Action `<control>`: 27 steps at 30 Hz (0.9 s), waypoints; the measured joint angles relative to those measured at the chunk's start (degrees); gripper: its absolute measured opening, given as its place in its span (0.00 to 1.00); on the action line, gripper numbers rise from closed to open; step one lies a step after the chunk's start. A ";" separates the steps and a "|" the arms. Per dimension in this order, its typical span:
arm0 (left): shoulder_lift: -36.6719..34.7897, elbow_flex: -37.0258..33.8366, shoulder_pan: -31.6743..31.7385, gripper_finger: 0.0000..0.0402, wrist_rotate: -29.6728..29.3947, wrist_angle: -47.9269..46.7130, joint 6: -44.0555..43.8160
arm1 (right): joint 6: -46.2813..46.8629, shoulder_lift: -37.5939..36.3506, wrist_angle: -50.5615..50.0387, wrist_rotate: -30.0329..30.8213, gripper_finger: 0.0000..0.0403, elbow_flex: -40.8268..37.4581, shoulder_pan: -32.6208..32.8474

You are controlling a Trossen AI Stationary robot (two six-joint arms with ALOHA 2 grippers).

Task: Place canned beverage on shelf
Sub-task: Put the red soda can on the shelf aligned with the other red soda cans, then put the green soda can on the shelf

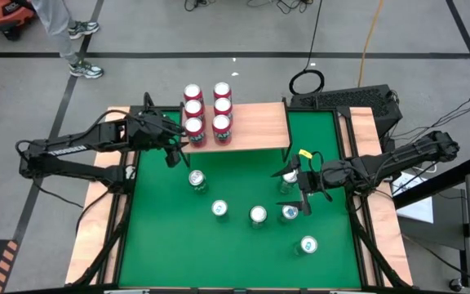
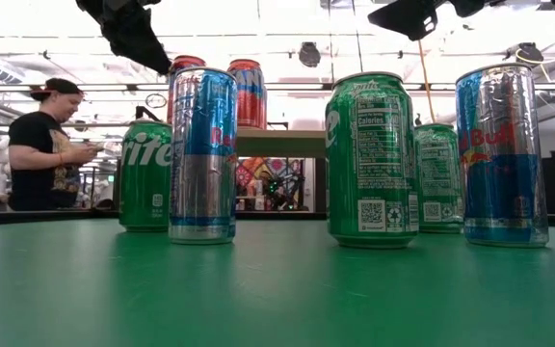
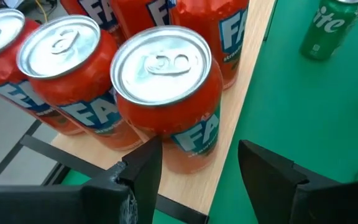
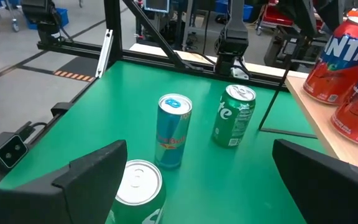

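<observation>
Nearest the low camera, five cans stand upright on the green worktop (image 1: 161,245). Above them the right hand (image 1: 294,189) hovers, spread wide and empty, over a green can (image 4: 138,190). At the far edge, six red cans (image 1: 194,126) stand on the left part of the shelf (image 1: 259,126); the left hand (image 3: 197,171), half open, flanks the nearest red can without gripping it.

- Green desk (image 1: 235,245): six upright cans, green and blue-silver, scattered across it.
- Wooden shelf (image 1: 259,126) at the far edge: six red cans (image 1: 206,110) on its left part.
</observation>
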 joint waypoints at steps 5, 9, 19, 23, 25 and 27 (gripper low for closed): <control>0.35 0.00 0.00 0.50 -0.06 -1.24 -0.49 | 1.58 0.09 -0.05 -0.02 0.98 0.00 0.18; -0.29 0.00 -1.15 0.50 -0.16 -3.39 -4.41 | 2.61 0.78 -0.20 0.11 0.98 0.00 1.57; 0.67 0.00 -16.97 0.50 -3.65 -1.01 -15.82 | 7.55 3.53 -0.04 9.86 0.98 0.00 5.99; 3.57 0.00 -24.88 0.50 -8.86 2.05 -16.94 | 9.38 5.16 0.88 10.76 0.98 0.00 6.68; 5.96 0.00 -28.03 0.50 -11.72 3.87 -17.03 | 9.48 6.40 2.81 10.80 0.98 0.00 6.75; 8.69 0.00 -30.69 0.50 -14.57 5.74 -17.01 | 9.54 7.54 4.28 10.87 0.98 0.00 6.75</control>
